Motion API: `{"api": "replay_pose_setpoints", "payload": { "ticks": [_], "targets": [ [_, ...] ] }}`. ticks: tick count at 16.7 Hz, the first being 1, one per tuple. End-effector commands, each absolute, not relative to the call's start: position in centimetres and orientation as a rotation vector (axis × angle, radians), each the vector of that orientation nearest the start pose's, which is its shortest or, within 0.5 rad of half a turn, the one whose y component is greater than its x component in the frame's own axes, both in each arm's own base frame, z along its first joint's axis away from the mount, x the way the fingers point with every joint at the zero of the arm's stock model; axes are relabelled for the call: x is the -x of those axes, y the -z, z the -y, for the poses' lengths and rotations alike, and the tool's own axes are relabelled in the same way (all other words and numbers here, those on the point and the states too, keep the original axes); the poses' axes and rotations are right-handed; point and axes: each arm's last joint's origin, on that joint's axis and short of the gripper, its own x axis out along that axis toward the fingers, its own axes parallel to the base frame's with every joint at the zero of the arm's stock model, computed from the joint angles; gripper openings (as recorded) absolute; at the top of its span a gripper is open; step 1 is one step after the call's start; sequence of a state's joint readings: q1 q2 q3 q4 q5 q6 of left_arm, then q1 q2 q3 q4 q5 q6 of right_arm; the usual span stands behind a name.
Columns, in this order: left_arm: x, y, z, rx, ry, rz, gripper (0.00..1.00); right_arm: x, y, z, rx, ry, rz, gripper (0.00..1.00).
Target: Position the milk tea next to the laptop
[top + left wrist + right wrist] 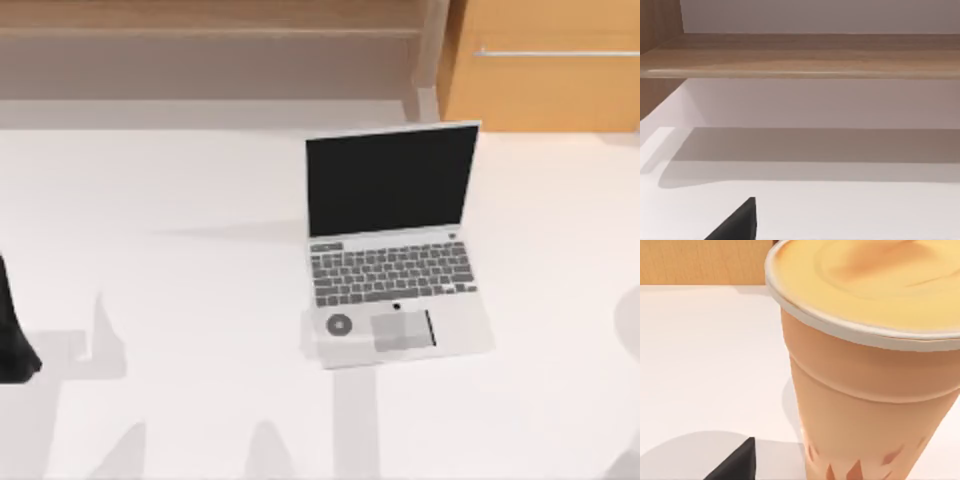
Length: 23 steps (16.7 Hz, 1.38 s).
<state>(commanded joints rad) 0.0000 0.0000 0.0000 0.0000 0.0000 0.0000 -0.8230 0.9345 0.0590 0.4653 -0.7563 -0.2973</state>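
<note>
The milk tea [865, 365] stands upright on the white table [705, 355], looming close in front of the right gripper in the right wrist view; its pale rim and creamy top rise above a tan-orange body. One dark fingertip [737, 462] of that gripper juts in low beside the cup's base, apart from it with a strip of table between. Whether the right gripper's fingers are spread or pressed together, I cannot tell, and nothing sits visibly between them.

The laptop [395, 250] lies open a little right of the table's middle in the top view, black screen raised, keyboard, trackpad and round sticker facing the near edge. Wide bare table surrounds it on both sides.

The left arm [15, 335] is parked at the table's left edge. Ahead of its dark fingertip [737, 222], in the left wrist view, runs bare tabletop to a pale wall under a wooden shelf [800, 55]; its opening cannot be told either.
</note>
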Motion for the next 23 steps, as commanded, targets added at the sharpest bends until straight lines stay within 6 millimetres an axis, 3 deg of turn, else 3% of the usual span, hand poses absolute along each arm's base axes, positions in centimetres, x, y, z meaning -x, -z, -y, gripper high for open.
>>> {"api": "replay_pose_setpoints", "payload": {
  "ticks": [5, 15, 21, 23],
  "targets": [
    [-10.6, -16.0, 0.1, 0.0, 0.0, 0.0, 1.0, -12.8, -12.6, 10.2, 0.01, 0.018, -0.298, 1.0],
    [-10.6, -16.0, 0.1, 0.0, 0.0, 0.0, 1.0, -19.0, -10.5, 10.3, 0.007, 0.017, -0.302, 1.0],
    [-10.6, -16.0, 0.1, 0.0, 0.0, 0.0, 1.0, -19.6, -10.2, 10.1, 0.009, 0.018, -0.299, 1.0],
    [-10.6, -16.0, 0.1, 0.0, 0.0, 0.0, 1.0, -19.6, -10.2, 10.1, 0.009, 0.018, -0.299, 0.85]
  ]
}}
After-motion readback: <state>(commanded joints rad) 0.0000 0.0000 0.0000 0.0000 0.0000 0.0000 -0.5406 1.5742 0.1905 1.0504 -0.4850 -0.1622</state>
